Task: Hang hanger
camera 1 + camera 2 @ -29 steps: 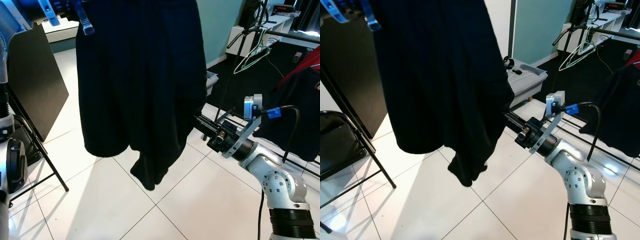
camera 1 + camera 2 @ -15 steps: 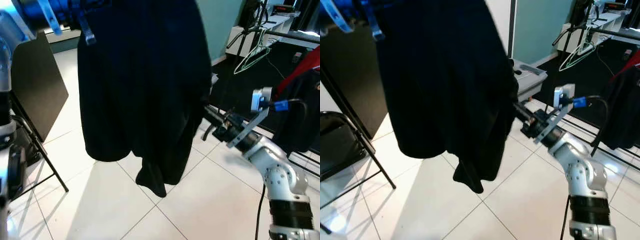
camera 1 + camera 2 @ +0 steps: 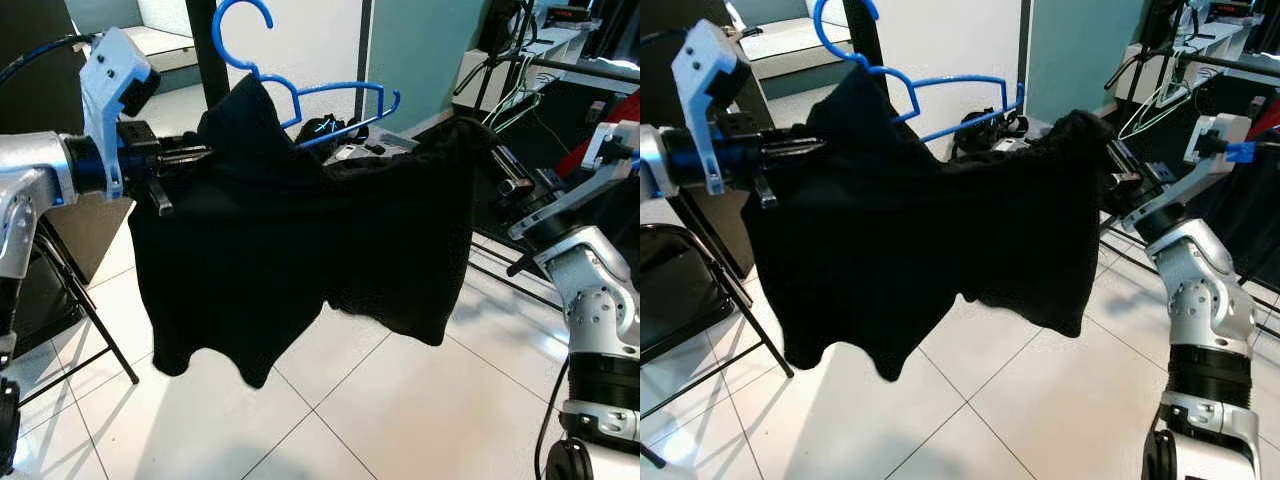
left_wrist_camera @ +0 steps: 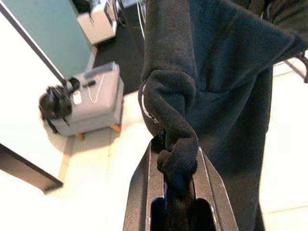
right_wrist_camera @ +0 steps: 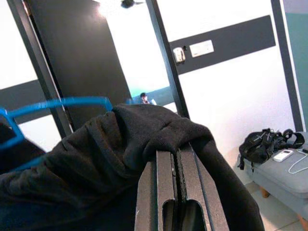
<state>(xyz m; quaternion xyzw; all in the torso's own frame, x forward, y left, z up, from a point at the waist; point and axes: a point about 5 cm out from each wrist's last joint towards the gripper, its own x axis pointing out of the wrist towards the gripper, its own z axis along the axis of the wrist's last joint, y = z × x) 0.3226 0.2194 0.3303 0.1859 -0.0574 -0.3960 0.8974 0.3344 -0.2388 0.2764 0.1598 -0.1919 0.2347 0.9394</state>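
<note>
A black garment hangs from both my grippers, with a blue hanger only partly in it, whose hook stands up above the cloth. The garment is spread out between my two grippers at chest height. At the left, my left gripper is shut on a bunched fold of the cloth, close to the hanger's neck. On the other side, my right gripper is shut on the garment's far upper corner, and the cloth drapes over its closed fingertips. The hanger's right arm pokes out bare above the cloth.
A black folding chair and a dark board stand at the left. Behind the garment is a grey ottoman with a black bag. A clothes rail with pale hangers and dark clothes is at the right. The floor is white tile.
The garment hung high and straight down before; now it is lower and stretched sideways between both grippers. My right gripper rose and moved right with the cloth's corner. The hanger's hook has come into view.
</note>
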